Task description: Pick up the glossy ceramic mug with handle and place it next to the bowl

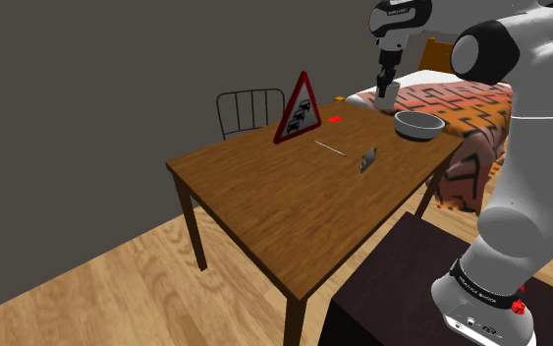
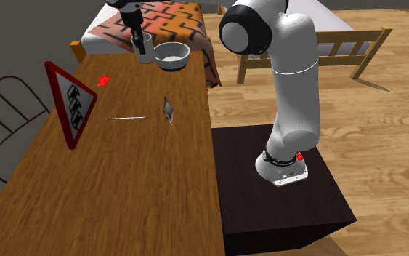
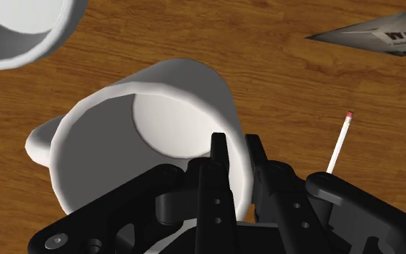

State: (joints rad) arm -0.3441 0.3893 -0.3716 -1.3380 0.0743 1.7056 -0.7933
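Wood table, one long side toward dark box stand. White arm up from stand and out over table's far end, next to patterned bed cover. Wire-back chair behind table, at shoulder view's left. Red-edged triangle sign upright near table's far edge, in front of chair.

Pale bowl on far corner of table, by the bed. White mug just beside bowl on the sign side, a small gap between them. Handle on side away from fingers. Cannot tell whether mug's base touches table.

Gripper clamped on mug's wall: one finger inside rim, other outside, wall pinched between.

Crumpled printed packet mid-table, well apart from mug. Match, red tip, flat on wood between packet and sign. Small red chip on table between sign and mug.
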